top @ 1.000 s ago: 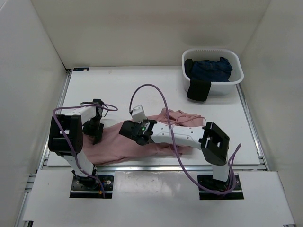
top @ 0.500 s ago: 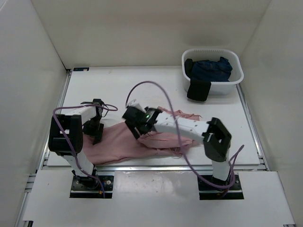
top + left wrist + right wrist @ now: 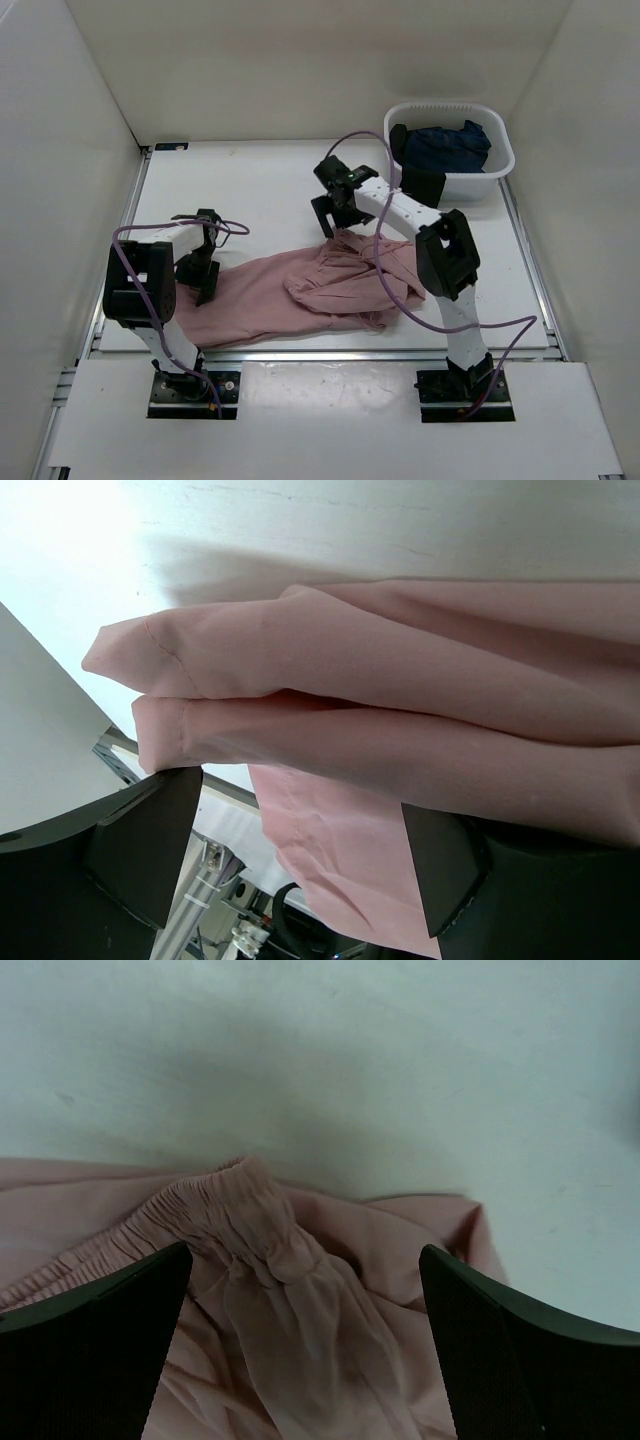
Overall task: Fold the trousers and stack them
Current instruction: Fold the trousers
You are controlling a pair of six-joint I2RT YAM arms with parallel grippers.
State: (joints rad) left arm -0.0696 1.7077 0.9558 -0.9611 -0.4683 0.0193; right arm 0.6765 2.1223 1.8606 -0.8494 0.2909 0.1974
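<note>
Observed from the remote station. The large dusty-pink thin fabric trousers point(image 3: 300, 290) lie crumpled on the white table point(image 3: 250, 190), in the lower centre of the overhead frame. Their legs run toward the lower left and the bunched waist end sits right of centre.

The left gripper point(image 3: 200, 272) is at the leg end, left of centre. In its wrist view its jaws stand wide apart. The two folded leg hems of the trousers point(image 3: 400, 710) lie across the gap and nothing is clamped.

The right gripper point(image 3: 335, 213) hangs just above the upper edge of the waist end, centre frame. Its jaws are spread fully and hold nothing. The gathered elastic waistband point(image 3: 215, 1215) lies below and between them.

In the upper right, a white plastic basket point(image 3: 450, 105) holds a dark navy garment point(image 3: 445, 145). A black cloth point(image 3: 420, 190) drapes over its near rim.
</note>
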